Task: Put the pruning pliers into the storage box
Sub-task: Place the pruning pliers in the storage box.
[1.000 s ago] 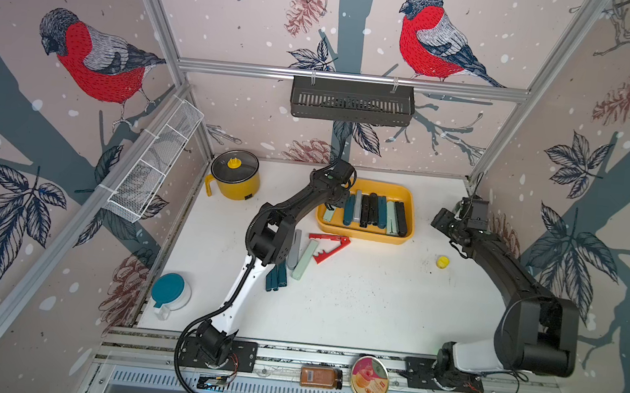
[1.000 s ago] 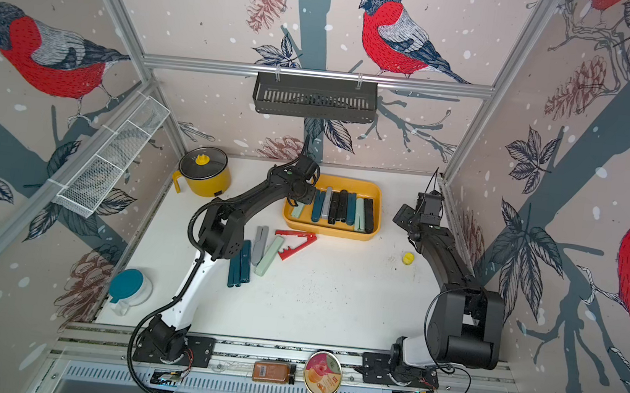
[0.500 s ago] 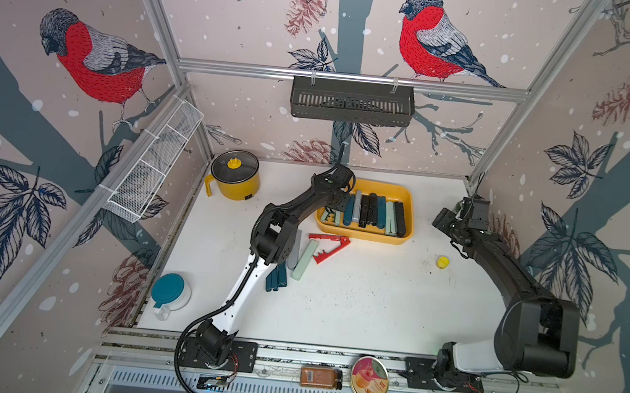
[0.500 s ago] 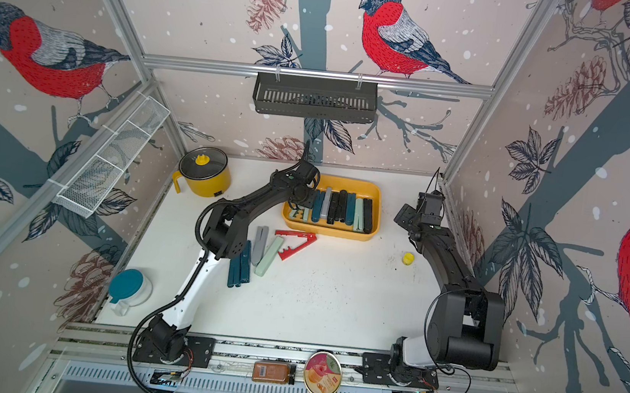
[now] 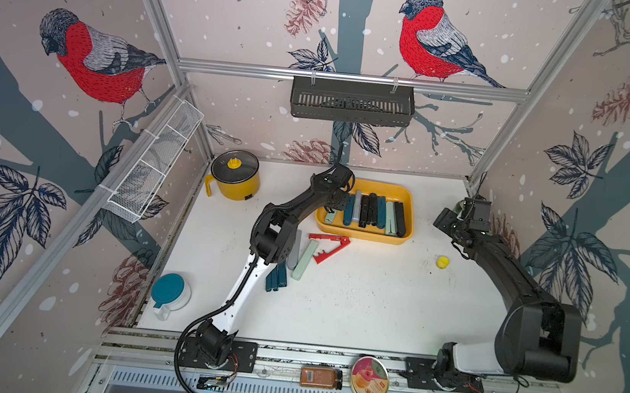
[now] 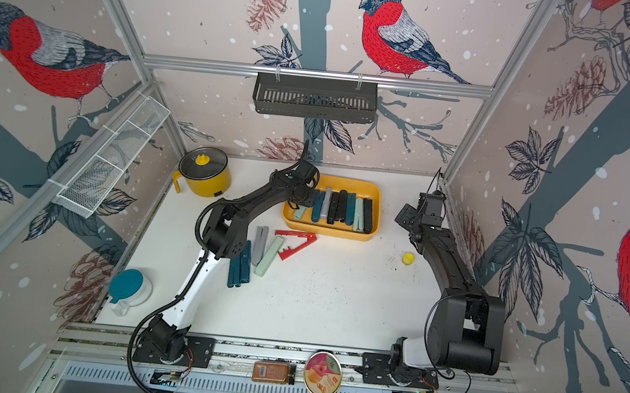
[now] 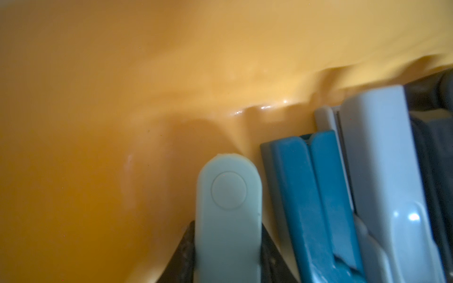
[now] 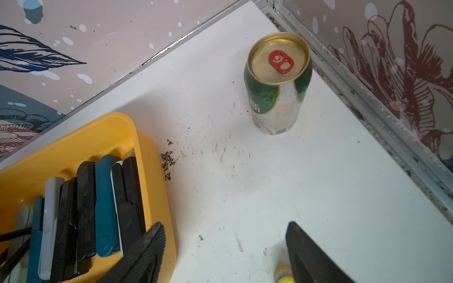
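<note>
Nearest the front, loose pruning pliers lie on the surface [image 5: 373,311] beside my left elbow: teal pliers [image 5: 276,279], mint pliers [image 5: 304,262] and grey pliers [image 5: 295,243], long axes running front to back, and red pliers [image 5: 334,241] spread in a V. My left arm is nearer to them. Farther back, inside the storage box [image 5: 361,235], my left pincer [image 7: 228,245] grips pale mint pliers [image 7: 229,191] at the row's end. Only the left wrist view shows that grip; both top views hide it under my wrist. My right pincer [image 8: 224,227] hangs open and empty beside the box.
</note>
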`<state>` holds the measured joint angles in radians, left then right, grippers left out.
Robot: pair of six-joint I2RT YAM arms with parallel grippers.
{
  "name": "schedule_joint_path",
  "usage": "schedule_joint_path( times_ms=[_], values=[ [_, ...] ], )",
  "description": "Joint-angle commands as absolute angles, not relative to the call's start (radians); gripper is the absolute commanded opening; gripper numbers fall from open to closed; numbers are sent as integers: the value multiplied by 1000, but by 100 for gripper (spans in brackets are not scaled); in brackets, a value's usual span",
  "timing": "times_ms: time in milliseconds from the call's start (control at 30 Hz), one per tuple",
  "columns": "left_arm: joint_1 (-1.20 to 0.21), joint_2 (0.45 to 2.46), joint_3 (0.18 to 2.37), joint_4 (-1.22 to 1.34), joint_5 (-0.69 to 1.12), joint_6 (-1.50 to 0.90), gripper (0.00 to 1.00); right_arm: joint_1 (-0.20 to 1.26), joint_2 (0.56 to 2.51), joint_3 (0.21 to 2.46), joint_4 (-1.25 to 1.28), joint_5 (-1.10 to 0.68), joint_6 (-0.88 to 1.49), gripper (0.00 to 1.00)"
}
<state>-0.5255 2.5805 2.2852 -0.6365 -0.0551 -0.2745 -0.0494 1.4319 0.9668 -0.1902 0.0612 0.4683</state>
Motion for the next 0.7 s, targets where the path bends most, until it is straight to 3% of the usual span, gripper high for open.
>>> schedule_joint_path(
  times_ms=[0,233,500,667],
  values=[
    [-516,2569,2283,-662,-24,-321,18,-51,1424,962,-192,67,472,79],
    [-486,2566,2280,-639,113,-405,33,-56,1428,937,-179,50,468,79],
    [-486,2569,2263,-632,132,-434,45,-69,1410,933,-187,51,459,80],
    [-486,2558,2263,-624,129,-444,48,-73,1407,928,-187,52,461,80]
  ],
)
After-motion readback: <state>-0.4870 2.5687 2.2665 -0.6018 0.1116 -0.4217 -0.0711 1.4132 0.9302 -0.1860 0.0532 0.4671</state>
